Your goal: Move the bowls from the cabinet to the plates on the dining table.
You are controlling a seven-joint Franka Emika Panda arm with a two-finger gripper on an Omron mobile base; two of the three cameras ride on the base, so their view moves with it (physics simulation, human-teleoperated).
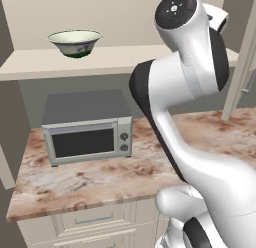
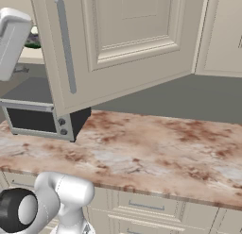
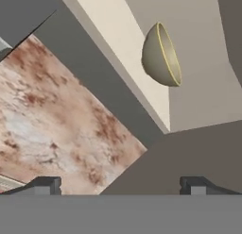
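The wide cream-white bowl with a dark green base [image 1: 75, 42] is seen on the plain beige cabinet shelf [image 1: 40, 62]. It is seen resting there, ahead of the two-finger gripper [image 3: 120, 186], whose jaws are spread wide apart, nothing held.

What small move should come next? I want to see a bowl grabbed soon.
Probably ease the gripper forward toward the bowl on the shelf. In the hand view the jaws stand wide open with nothing between them, and the bowl sits ahead, well clear of the fingertips.
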